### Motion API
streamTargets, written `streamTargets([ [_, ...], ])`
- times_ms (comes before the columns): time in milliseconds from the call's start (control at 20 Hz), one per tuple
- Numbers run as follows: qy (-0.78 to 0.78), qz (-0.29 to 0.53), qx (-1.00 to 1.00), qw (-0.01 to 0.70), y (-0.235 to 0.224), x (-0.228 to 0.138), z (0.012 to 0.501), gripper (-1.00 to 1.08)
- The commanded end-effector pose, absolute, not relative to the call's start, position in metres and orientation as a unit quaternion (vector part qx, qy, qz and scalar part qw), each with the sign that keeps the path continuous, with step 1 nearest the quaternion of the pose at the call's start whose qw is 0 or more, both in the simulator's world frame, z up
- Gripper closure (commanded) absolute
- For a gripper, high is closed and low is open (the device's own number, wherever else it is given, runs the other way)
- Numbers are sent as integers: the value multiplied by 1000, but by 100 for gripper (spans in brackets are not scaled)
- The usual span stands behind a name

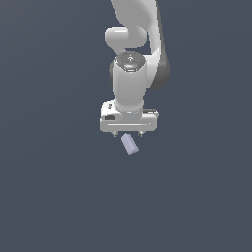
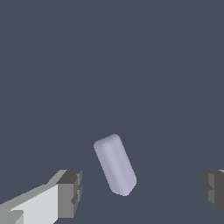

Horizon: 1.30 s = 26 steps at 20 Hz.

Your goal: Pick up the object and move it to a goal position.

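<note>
Object [image 1: 129, 143], a small pale lavender-blue block, lying on the dark grey tabletop [image 1: 54, 197] just below the end effector [image 1: 128, 133] in the exterior view, angled diagonally, not touched by either finger. In the wrist view, same object [image 2: 115, 164] seen between the two dark finger pads [image 2: 71, 192], closer to one pad than the other, tilted against the line joining them. End effector [image 2: 142, 190] spread wide, released, gripping nothing.

Fingertips barely visible in the exterior view, only two short stubs under the white hand body. One finger cut off at the wrist picture's edge. Height of the pads above the surface hard to judge.

Arm reaching straight down from the picture's top, wrist vertical, upper links cropped.
</note>
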State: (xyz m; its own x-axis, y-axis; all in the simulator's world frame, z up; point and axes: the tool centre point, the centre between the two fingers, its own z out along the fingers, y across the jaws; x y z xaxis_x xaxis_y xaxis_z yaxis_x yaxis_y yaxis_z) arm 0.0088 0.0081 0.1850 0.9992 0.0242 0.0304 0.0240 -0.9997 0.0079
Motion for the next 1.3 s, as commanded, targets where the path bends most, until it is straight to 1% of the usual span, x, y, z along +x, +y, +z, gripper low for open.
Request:
streamTargets([
  [0, 12, 15, 1000, 4, 8, 9, 185, -92],
  [450, 17, 26, 999, -13, 21, 13, 191, -92],
  [750, 21, 26, 999, -12, 21, 12, 188, -92],
  [1000, 43, 23, 999, -9, 20, 6, 172, -92],
  [1250, 84, 17, 996, -5, 19, -6, 144, -92],
])
